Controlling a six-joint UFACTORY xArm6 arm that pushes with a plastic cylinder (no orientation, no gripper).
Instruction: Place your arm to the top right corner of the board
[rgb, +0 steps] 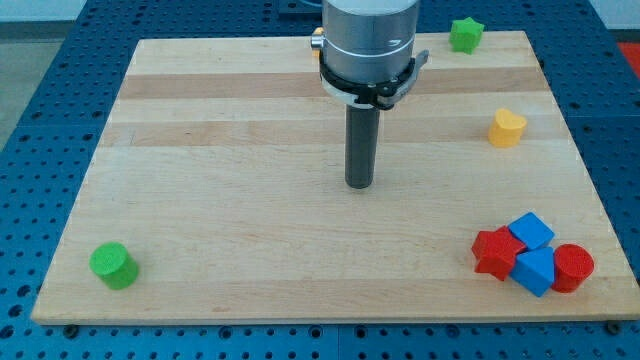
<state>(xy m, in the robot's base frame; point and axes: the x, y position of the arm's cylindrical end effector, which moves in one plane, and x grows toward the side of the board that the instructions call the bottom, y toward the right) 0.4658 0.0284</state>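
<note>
My tip (359, 185) rests on the wooden board (230, 150) near its middle, a little below centre. It touches no block. The board's top right corner lies far to the tip's upper right, where a green star block (465, 34) sits. A yellow heart block (507, 128) lies to the tip's right, near the right edge.
A cluster sits at the bottom right: a red star block (496, 252), a blue cube block, a blue triangle block and a red cylinder (573, 267). A green cylinder (113, 265) stands at the bottom left. The arm's grey body (367, 45) overhangs the top centre.
</note>
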